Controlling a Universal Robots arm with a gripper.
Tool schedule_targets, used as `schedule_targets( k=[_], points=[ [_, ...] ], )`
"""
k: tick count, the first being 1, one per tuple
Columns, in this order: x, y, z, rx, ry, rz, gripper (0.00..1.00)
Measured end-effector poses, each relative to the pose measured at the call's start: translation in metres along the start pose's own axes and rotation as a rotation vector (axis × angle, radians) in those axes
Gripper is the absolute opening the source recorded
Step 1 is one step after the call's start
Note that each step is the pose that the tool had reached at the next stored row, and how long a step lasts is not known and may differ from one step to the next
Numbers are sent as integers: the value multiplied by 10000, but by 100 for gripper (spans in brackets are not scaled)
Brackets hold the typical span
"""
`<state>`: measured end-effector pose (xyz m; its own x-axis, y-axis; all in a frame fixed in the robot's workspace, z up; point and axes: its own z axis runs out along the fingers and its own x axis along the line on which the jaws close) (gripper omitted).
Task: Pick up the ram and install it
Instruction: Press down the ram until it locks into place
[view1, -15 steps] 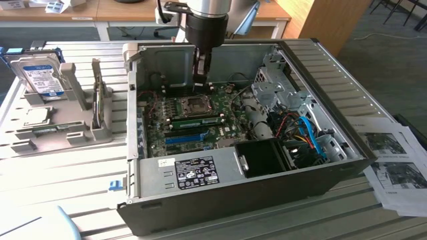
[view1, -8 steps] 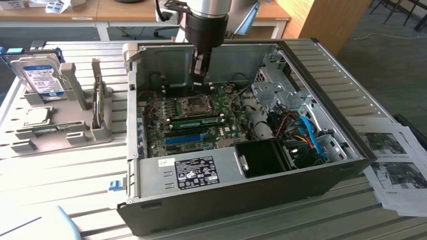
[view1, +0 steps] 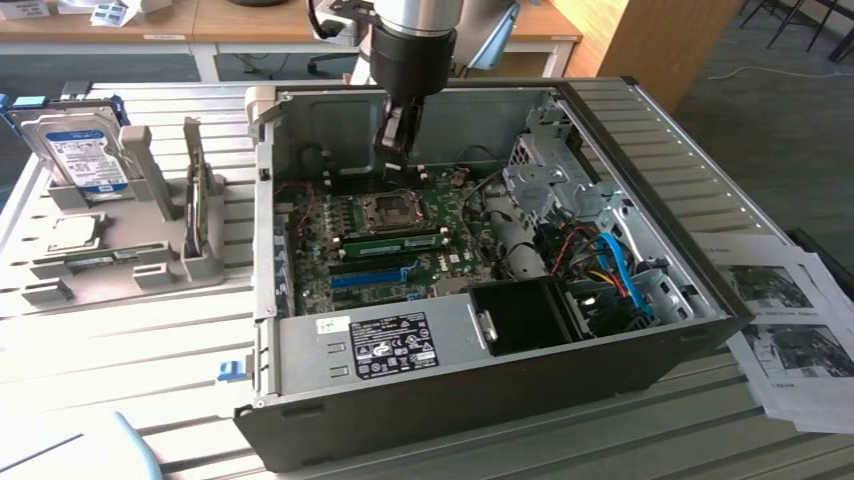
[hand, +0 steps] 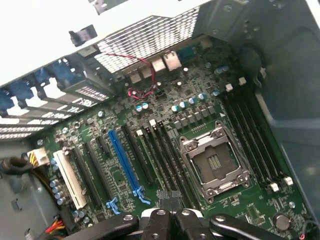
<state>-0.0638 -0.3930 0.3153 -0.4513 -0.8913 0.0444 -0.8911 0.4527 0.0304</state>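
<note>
We see the black two-fingered gripper (view1: 395, 150) hanging inside the open dark metal computer case (view1: 667, 250), above the green motherboard (view1: 400, 235) near its far edge, its fingers pressed together on nothing. The ram, a long thin green circuit-board stick (view1: 396, 241), lies seated in a slot just beside the empty silvery square processor socket (view1: 391, 207), with the blue plastic expansion slot (view1: 370, 277) nearer the case's front wall.

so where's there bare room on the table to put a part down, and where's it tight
Bare patches: the slatted table in front of the grey holder rack, bordered by the open computer case, and the strip along the case's far side above the printed sheets. Crowded: inside the case, where the gripper hangs over the motherboard beside the cables.
</note>
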Motion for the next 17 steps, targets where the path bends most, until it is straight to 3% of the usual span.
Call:
schedule_targets(
  k=[11, 17],
  points=[
    [0, 0, 0, -92, -123, 1006, 9],
    [0, 0, 0, -159, -213, 1826, 9]
  ],
)
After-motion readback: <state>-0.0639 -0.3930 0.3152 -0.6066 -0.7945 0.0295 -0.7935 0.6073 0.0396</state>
